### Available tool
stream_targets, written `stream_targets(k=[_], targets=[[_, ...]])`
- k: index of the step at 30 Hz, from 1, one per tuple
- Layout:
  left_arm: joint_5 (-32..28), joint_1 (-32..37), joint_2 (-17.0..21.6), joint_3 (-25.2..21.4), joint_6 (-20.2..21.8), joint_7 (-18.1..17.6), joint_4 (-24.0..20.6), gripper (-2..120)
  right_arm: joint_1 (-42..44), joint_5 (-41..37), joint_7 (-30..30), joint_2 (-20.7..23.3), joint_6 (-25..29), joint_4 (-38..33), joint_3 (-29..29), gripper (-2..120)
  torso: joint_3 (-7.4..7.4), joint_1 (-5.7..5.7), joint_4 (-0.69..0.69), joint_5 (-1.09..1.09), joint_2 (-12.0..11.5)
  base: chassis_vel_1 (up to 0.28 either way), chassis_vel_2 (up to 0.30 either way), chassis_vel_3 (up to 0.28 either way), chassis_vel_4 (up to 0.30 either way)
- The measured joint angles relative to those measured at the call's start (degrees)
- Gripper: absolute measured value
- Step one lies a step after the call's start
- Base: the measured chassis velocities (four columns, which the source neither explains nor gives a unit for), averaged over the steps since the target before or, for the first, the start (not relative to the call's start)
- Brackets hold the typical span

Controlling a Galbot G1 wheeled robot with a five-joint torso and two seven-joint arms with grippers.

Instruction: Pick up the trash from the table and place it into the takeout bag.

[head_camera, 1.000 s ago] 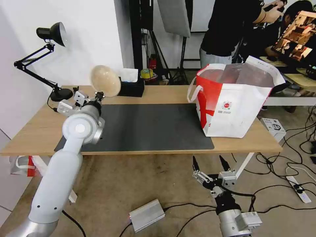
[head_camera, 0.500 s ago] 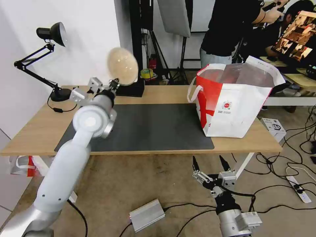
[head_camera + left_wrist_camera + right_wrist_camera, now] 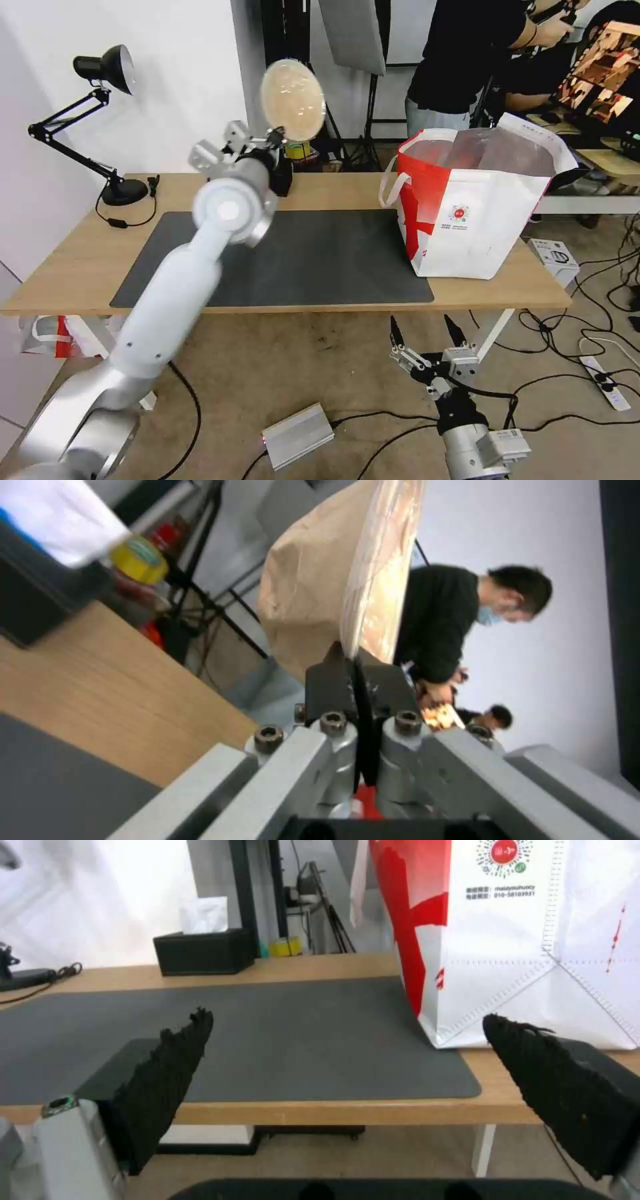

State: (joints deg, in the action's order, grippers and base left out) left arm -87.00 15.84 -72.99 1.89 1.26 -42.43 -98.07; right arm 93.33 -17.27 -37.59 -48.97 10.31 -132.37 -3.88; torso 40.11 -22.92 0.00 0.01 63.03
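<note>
Bag (image 3: 467, 220) sits toward the table's (image 3: 80, 267) right end, well to my right. My left gripper (image 3: 280, 135), above the far edge, pinches the beige bowl (image 3: 292, 100) by its rim, bowl on edge. My right gripper (image 3: 427, 333) hangs spread below the near edge.

Beige, faintly speckled paper-pulp bowl (image 3: 293, 100), clamped in the silver-grey left gripper (image 3: 351, 667). Takeout bag (image 3: 477, 213) noted as white with red panels, a small red round logo and silvery lining. Table (image 3: 87, 260) seen in light wood, covered by a plain dark grey mat (image 3: 320, 257). Tissue box (image 3: 203, 952) recorded as black. Right gripper (image 3: 347, 1090) pads seen black, spread apart.
</note>
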Motion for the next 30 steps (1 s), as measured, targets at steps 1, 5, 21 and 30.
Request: stream_targets(k=[1, 5, 21, 30], targets=[[0.27, -1.02, -1.15, 0.9, 0.0, 0.0, 1.12, 0, 0.0, 0.0, 0.0, 0.0, 0.0, 0.0, 0.0, 100, 0.0, 0.0, 0.0, 0.0, 0.0, 0.0, 0.0, 0.0, 0.0], [0.82, -2.66, -3.03, 2.57, -0.11, 0.13, 3.04, 0, 0.0, 0.0, 0.0, 0.0, 0.0, 0.0, 0.0, 100, 0.0, 0.0, 0.0, 0.01, 0.0, 0.0, 0.0, 0.0, 0.0], [1.86, -9.17, -10.33, 7.94, -0.92, 3.23, 10.7, 0, 0.0, 0.0, 0.0, 0.0, 0.0, 0.0, 0.0, 100, 0.0, 0.0, 0.0, 0.0, 0.0, 0.0, 0.0, 0.0, 0.0], [3.32, -11.33, -15.26, 10.04, -0.94, 4.82, 15.83, 0, 0.0, 0.0, 0.0, 0.0, 0.0, 0.0, 0.0, 100, 0.0, 0.0, 0.0, 0.0, 0.0, 0.0, 0.0, 0.0, 0.0]])
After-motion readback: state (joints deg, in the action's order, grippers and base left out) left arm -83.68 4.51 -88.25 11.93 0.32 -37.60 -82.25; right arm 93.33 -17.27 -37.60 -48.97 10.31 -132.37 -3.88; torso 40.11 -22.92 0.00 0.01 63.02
